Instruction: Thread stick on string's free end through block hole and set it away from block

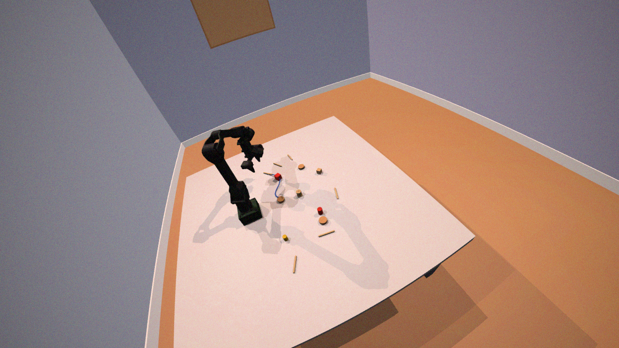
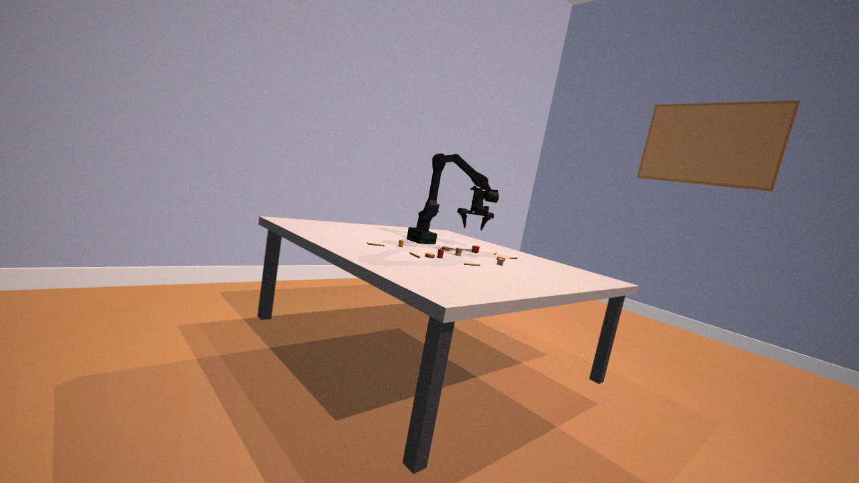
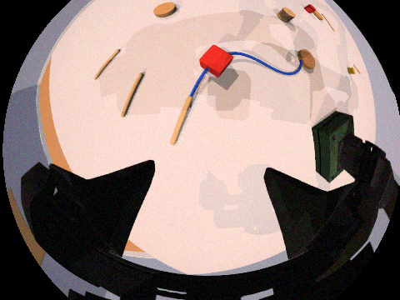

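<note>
The red block (image 1: 277, 176) (image 2: 475, 249) (image 3: 216, 61) sits on the table. The blue string (image 1: 276, 189) (image 3: 287, 73) runs from the round wooden button (image 1: 280, 199) (image 2: 445, 247) (image 3: 306, 59) to one side of the block and comes out at the opposite side. The stick (image 1: 268, 173) (image 3: 182, 121) on its end lies on the table on my gripper's side of the block, joined by a short length of string. The hole itself is not visible. My gripper (image 1: 257, 165) (image 2: 473, 228) (image 3: 212, 170) is wide open and empty, above the table and apart from the stick and block.
Two loose sticks (image 3: 132, 95) (image 3: 107, 64) lie beside the string's stick. A wooden disc (image 1: 301, 166) (image 3: 165, 9), a wooden cylinder (image 1: 298, 193) (image 3: 286, 15), a red cylinder (image 1: 319, 210) and a yellow cylinder (image 1: 285, 237) stand around the table.
</note>
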